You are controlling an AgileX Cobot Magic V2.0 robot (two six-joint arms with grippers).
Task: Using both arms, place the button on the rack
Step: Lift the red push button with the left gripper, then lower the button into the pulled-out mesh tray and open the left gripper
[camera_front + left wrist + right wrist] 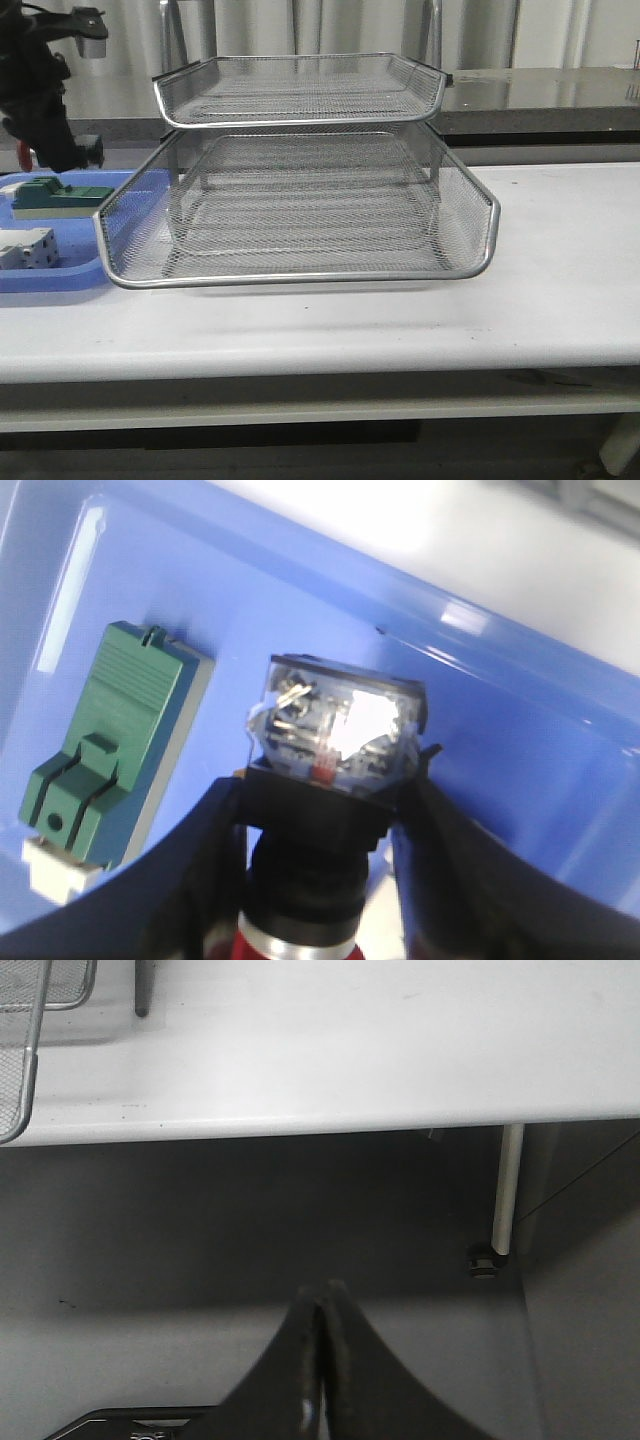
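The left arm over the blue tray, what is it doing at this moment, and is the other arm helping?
The left gripper is shut on the button, holding it above the blue tray, where the green block lies; a white block sits there too. The rack stands in the middle of the table, and both visible tiers hold nothing. The right gripper is shut, holds nothing, and hangs off the table's front edge, so it is not helping now.
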